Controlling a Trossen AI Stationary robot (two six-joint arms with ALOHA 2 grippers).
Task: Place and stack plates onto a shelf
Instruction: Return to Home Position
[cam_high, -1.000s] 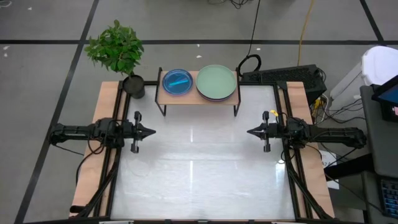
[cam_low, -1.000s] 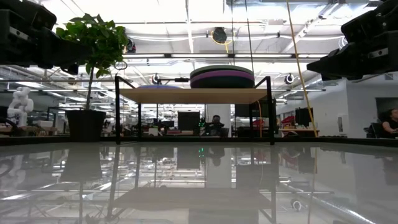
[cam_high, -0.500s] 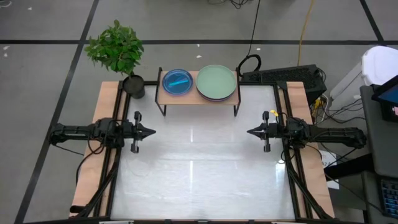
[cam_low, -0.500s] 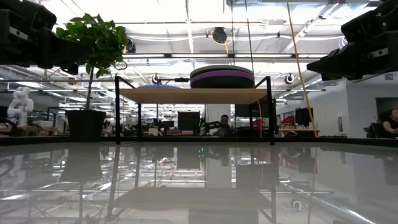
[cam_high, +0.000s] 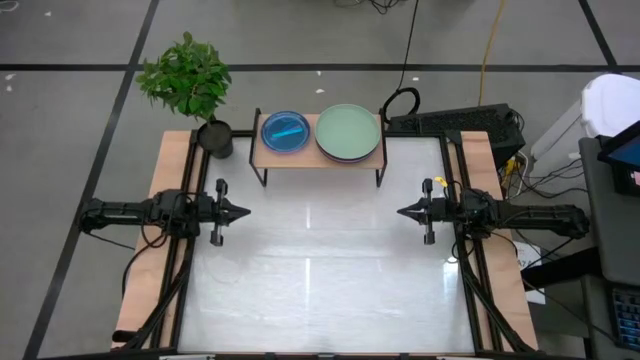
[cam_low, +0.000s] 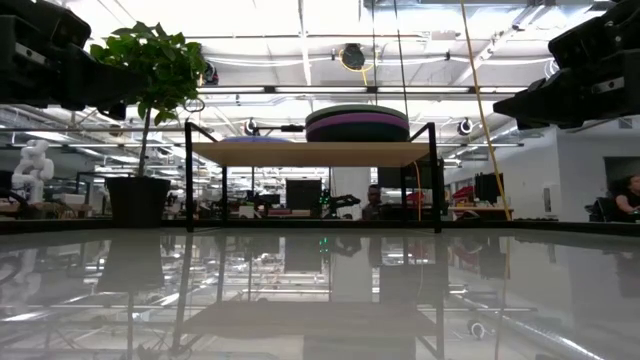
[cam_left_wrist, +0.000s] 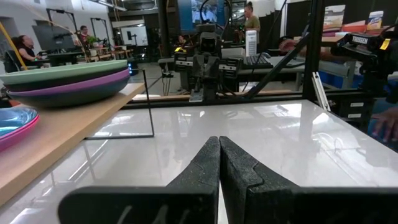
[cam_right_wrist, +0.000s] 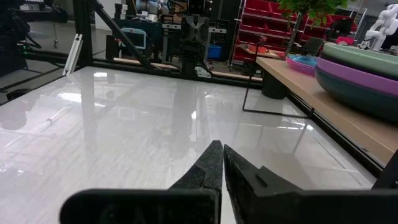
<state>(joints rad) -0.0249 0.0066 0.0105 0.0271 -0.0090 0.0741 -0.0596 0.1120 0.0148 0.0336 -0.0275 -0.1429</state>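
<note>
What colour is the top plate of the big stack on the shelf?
The top plate is sage green; high view.

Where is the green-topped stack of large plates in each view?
High view: stack, upper centre, right half of the shelf.
Low view: stack, centre, atop the shelf.
Left wrist view: stack, beyond the cyan plate.
Right wrist view: stack, nearer than the cyan plate.
Shared landmark: the shelf's wooden top.

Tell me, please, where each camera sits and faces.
High: overhead, looking down on table, shelf, left gripper and right gripper.
Low: table height, facing the shelf front; left arm, right arm at upper corners.
Left wrist: behind its shut fingers, facing the right arm.
Right wrist: likewise, facing the left arm.
Both wrist views share the plate stack.
</note>
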